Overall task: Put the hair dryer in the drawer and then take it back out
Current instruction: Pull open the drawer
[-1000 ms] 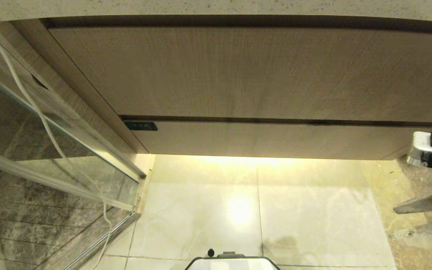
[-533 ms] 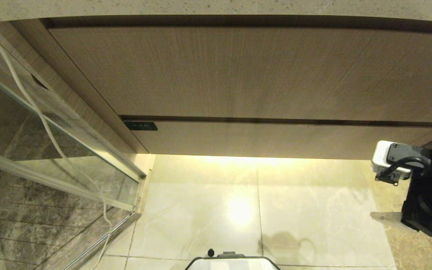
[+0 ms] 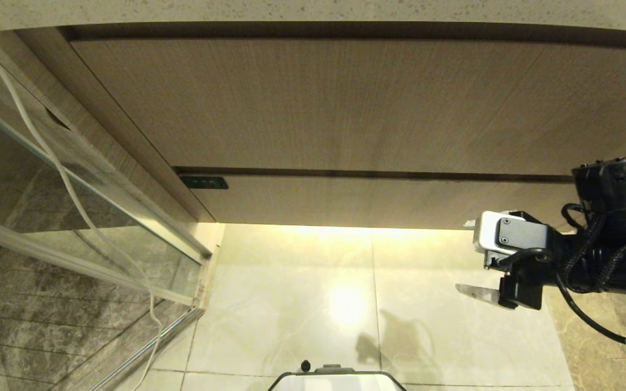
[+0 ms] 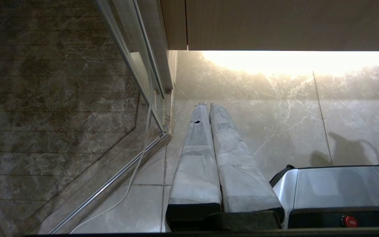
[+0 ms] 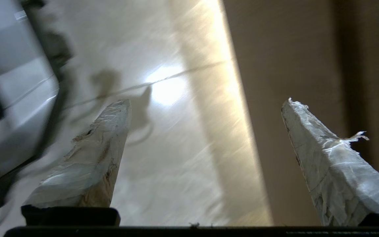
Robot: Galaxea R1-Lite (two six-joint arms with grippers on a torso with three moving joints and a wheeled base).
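Drawer [image 3: 389, 201] shut, unchanged. Right hand [image 5: 206, 158] has swung in from 3 o'clock, spread wide, empty. Left hand [image 4: 209, 108] closed, parked over floor [image 3: 345, 304]; glass door [image 3: 74, 217] at 9 o'clock.

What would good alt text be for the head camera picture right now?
The right pincer, open and empty, reaches in from the right, low before a closed wood-grain vanity front. Glossy pale floor tiles lie below, and a glass shower partition stands at left.
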